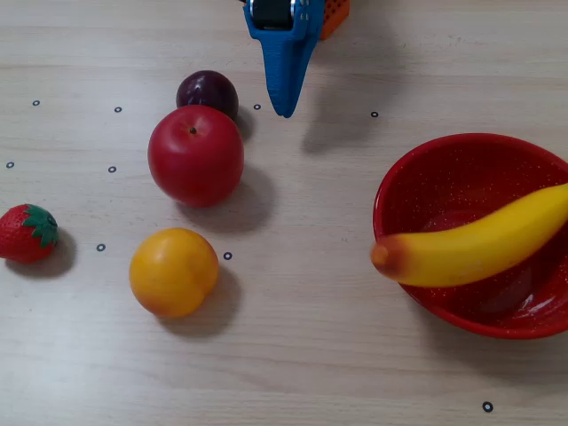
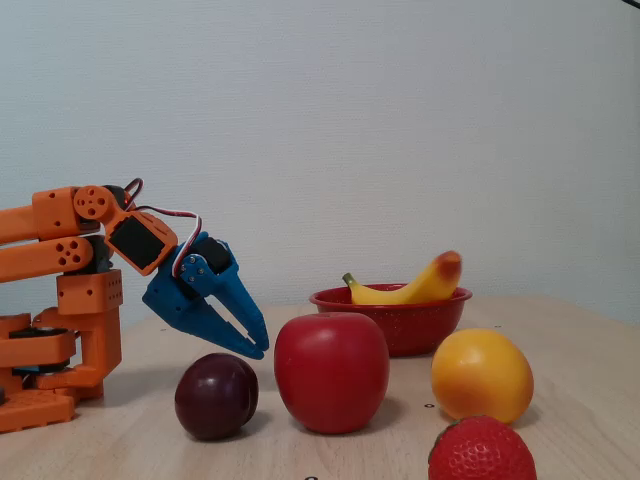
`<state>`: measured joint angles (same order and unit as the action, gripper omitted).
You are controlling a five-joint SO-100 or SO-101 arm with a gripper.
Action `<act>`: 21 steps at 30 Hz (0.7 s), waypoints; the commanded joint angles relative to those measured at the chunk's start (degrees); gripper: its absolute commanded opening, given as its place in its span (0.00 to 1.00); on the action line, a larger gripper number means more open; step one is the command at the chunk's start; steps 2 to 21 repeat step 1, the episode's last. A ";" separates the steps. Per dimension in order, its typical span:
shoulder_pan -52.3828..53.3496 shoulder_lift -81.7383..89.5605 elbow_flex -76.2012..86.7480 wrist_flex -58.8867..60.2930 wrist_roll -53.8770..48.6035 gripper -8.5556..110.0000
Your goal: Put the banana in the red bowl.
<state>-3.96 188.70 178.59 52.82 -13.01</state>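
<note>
The yellow banana [image 1: 479,248] lies inside the red bowl [image 1: 461,182] at the right in a fixed view. Its brown-tipped end sticks out over the bowl's left rim. In the side-on fixed view the banana [image 2: 415,287] rests tilted in the bowl [image 2: 400,328], one end rising above the rim. My blue gripper [image 1: 284,111] hangs at the top centre, well left of the bowl and apart from it. It is open with nothing in it. In the side-on view the gripper [image 2: 260,350] points down just above a dark plum [image 2: 216,395].
A dark plum [image 1: 207,91], a red apple [image 1: 195,155], an orange fruit [image 1: 173,272] and a strawberry [image 1: 27,233] stand on the wooden table left of the bowl. The orange arm base [image 2: 60,330] sits at the left in the side-on view.
</note>
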 commanded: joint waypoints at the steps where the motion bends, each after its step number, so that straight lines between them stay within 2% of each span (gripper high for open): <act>1: -0.62 0.88 -2.90 -0.35 -0.18 0.07; 21: -0.62 0.88 -2.90 -0.35 -0.18 0.07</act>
